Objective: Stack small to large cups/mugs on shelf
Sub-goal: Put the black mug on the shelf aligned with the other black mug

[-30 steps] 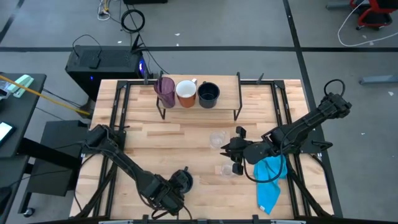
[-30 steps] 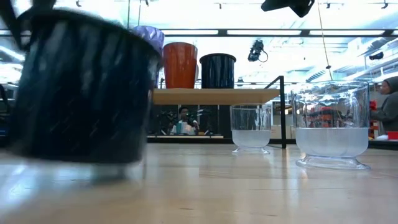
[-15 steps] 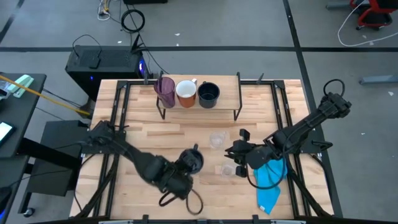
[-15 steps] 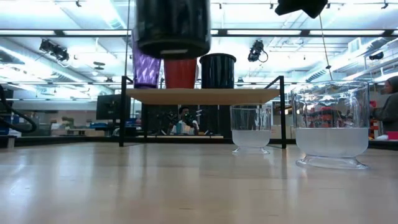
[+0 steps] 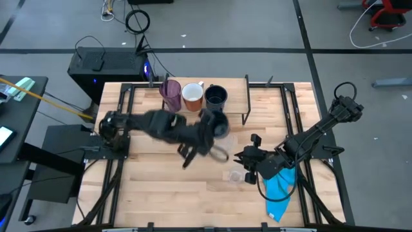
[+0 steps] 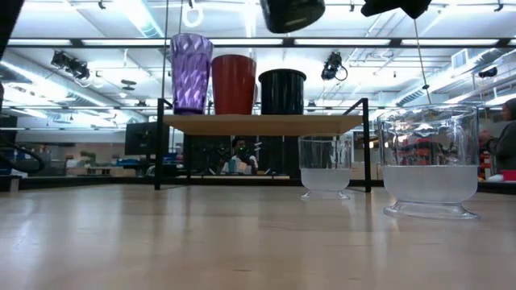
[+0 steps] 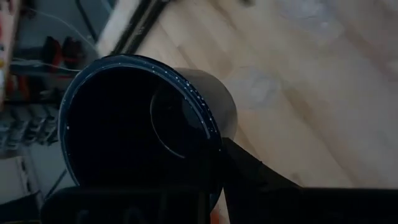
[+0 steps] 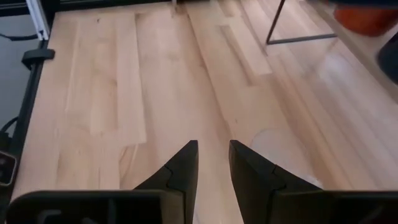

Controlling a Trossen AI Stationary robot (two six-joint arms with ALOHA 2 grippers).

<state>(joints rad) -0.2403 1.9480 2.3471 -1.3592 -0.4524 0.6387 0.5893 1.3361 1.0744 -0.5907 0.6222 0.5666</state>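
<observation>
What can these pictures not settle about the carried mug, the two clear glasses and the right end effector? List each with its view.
- Left end effector: motion-blurred in the high view; its hold on the dark navy mug is hidden by the mug in the left wrist view.
- Mug handle: not visible in any view.
- Small clear glasses: faint in the high view.
- Right end effector: finger bases cut off by the picture's edge.

The site was a robotics lab: a wooden counter [image 5: 161, 187] on grey concrete floor [image 5: 360, 71], loose cables [image 5: 137, 20], a computer tower [image 5: 106, 67], strip ceiling lights [image 6: 347, 42].
</observation>
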